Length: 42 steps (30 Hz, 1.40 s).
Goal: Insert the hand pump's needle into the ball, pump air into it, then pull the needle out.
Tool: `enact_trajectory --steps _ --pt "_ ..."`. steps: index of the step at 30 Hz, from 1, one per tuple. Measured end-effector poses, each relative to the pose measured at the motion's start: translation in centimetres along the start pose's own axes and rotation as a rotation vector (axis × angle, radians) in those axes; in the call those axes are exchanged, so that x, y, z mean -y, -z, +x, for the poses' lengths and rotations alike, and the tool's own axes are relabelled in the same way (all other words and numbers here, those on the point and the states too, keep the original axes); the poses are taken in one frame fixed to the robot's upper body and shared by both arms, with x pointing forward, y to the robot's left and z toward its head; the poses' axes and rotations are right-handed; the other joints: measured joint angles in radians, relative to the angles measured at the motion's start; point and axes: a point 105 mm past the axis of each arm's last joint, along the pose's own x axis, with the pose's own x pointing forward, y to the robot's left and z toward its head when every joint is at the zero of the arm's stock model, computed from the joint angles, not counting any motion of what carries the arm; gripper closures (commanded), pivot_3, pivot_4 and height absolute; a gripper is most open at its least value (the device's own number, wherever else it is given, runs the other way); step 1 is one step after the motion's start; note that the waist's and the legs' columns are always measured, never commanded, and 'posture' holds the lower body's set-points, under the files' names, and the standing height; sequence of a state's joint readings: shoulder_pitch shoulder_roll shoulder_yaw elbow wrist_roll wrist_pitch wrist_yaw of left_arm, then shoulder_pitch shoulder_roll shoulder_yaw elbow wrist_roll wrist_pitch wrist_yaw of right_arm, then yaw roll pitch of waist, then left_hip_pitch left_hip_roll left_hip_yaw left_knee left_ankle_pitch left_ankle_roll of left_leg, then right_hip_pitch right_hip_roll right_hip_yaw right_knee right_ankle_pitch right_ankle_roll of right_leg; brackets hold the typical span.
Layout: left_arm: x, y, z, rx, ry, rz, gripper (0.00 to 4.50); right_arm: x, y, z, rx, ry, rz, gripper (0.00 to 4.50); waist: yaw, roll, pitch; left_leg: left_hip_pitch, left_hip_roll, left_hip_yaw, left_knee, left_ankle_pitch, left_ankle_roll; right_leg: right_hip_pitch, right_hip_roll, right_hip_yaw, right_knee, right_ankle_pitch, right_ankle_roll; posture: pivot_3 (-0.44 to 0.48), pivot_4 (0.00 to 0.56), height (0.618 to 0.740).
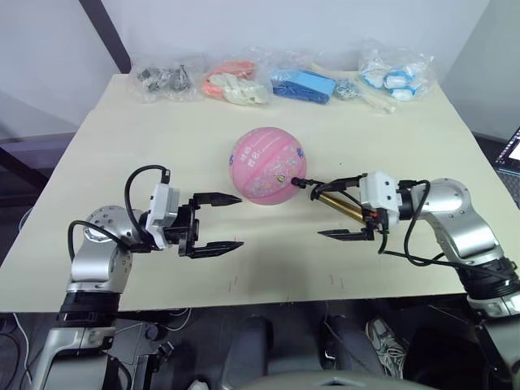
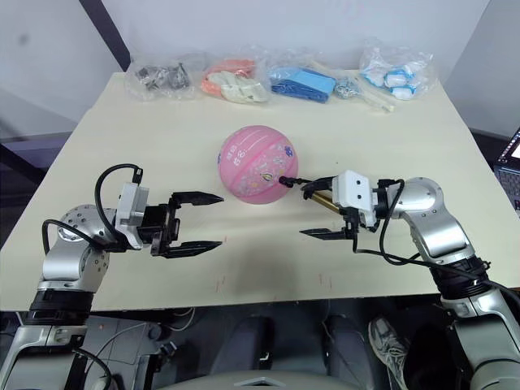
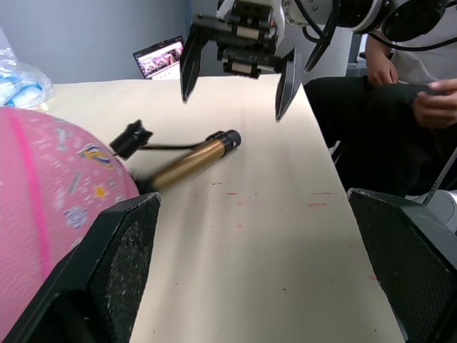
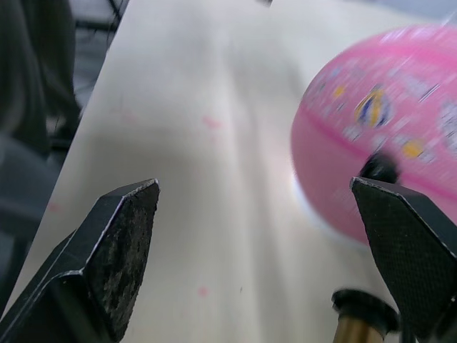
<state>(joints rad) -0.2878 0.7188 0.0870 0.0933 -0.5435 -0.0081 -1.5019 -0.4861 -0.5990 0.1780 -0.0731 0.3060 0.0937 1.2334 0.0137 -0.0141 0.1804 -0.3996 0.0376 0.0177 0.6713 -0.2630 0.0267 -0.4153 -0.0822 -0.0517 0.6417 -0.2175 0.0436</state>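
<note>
The pink ball [image 1: 268, 166] rests in the middle of the table. The gold hand pump [image 1: 337, 205] lies flat on the table to its right. The pump's thin black hose ends in a black fitting [image 1: 299, 182] against the ball's right side. The needle is hidden there, and I cannot tell whether it is inside the ball. My right gripper [image 1: 322, 210] hovers open over the pump, touching nothing; the left wrist view shows this right gripper [image 3: 234, 106] above and behind the pump [image 3: 189, 163]. My left gripper [image 1: 240, 220] is open and empty, near the ball's left front.
Several plastic bags [image 1: 236, 85] of small items line the table's far edge [image 1: 276, 75]. A seated person [image 3: 400, 86] is at the table's near edge, toward the right, and a laptop stands beyond the table's right side.
</note>
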Motion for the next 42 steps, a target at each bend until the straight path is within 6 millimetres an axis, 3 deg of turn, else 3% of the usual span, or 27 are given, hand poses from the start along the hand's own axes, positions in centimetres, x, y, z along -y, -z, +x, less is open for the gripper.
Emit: enact_trajectory --steps 11,19,23,30,42 --pt "-1.3 -0.8 0.2 0.022 -0.058 0.025 0.0 -0.5 -0.6 -2.4 0.187 0.217 0.176 0.02 -0.001 0.0 0.0 0.0 0.0 0.0 0.001 0.0 0.0 0.0 0.0 0.0 0.001 0.0 0.0 0.0 0.15 0.74" --pt "-2.7 -1.5 0.1 0.033 -0.114 0.042 0.0 -1.1 0.7 -4.4 0.211 0.358 0.251 0.02 0.0 0.0 0.0 0.001 0.0 0.0 0.001 0.0 0.0 0.0 0.0 0.001 0.001 0.0 0.0 0.0 0.15 0.74" --pt "-4.2 -2.4 -0.1 0.042 -0.162 0.052 0.0 -2.8 1.4 -6.5 0.215 0.45 0.296 0.02 0.002 -0.001 -0.001 0.001 0.0 0.0 0.001 0.0 0.0 0.001 0.0 0.001 0.001 0.0 0.0 0.0 0.15 0.74" --pt "-8.2 -3.6 0.3 0.05 -0.321 0.07 0.0 -4.1 0.1 -8.6 0.248 0.497 0.269 0.02 -0.001 -0.001 -0.001 0.003 0.0 0.001 0.002 0.0 0.0 0.002 0.003 0.006 0.001 0.001 0.002 0.0 0.15 0.74" --pt "-13.4 -3.9 2.8 0.013 -0.499 -0.005 0.0 -4.0 -0.5 -8.2 0.273 0.508 0.257 0.02 0.0 -0.002 0.0 0.002 0.0 0.001 0.003 0.0 0.0 0.002 0.011 0.018 0.001 0.002 0.002 0.0 0.15 0.74"
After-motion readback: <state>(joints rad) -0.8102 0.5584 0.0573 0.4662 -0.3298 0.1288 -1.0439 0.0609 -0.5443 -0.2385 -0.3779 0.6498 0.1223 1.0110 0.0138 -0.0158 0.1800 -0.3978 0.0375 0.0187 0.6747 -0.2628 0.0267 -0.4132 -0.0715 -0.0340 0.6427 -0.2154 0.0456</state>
